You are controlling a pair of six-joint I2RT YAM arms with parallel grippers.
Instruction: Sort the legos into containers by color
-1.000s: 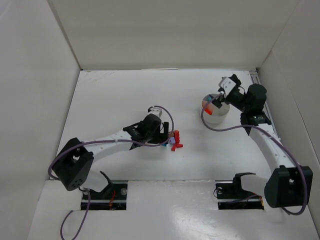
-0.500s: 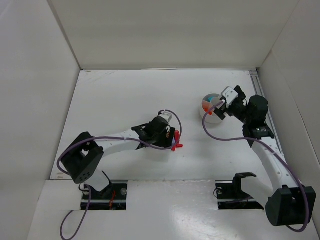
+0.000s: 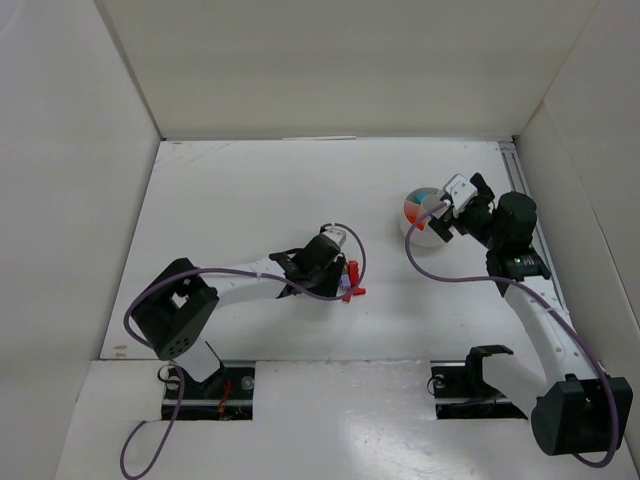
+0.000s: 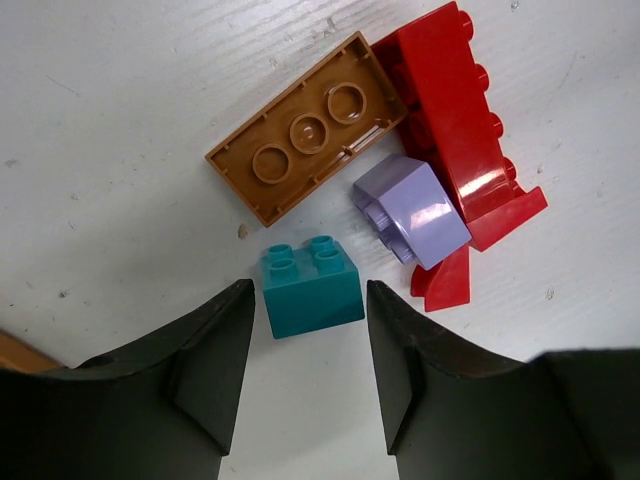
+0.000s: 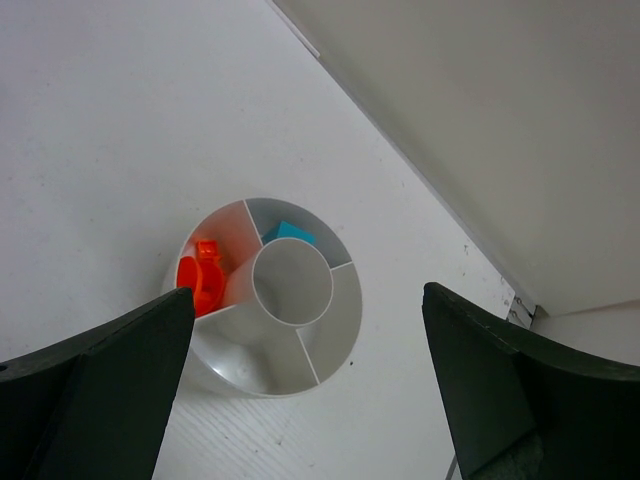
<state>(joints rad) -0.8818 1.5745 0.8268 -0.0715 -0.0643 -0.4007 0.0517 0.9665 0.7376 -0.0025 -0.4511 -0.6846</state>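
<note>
Left arm: reaches in over the middle of the table (image 3: 230, 200). From the top view you get only the arm's pose and a small spot of red, purple and brown at its tip; the wrist body hides the fingers there.

Left wrist view fills that in. The left gripper (image 4: 307, 290) is spread, with one dark finger on each side of a teal brick (image 4: 312, 292). The brick sits studs up on the table, and only a narrow strip of table shows between it and each finger. You cannot tell contact from here, and nothing is clamped.

Just beyond the teal brick lies a brown plate (image 4: 310, 130), underside up with three round sockets showing. To its right is a long red brick (image 4: 460, 120), and a purple piece (image 4: 415, 210) rests against that brick's near side. A small red wedge (image 4: 445, 280) shows below the purple piece. Only a bit of the brown plate and none of the teal brick shows in the top view.

Right arm: stands at the far right, with the right gripper (image 5: 307, 292) above the bowl (image 5: 340, 345). Its fingers are wide apart and carry nothing.

The right wrist view shows the bowl's layout: a round centre well with four outer compartments. Orange pieces (image 5: 200, 275) lie in the left compartment. One teal piece (image 5: 290, 232) lies in the upper compartment. The centre well and the other two compartments show bare white.

The top view shows only colour patches in the bowl, partly covered by the gripper. It does place the bowl well apart from the loose pile, near the right wall.
</note>
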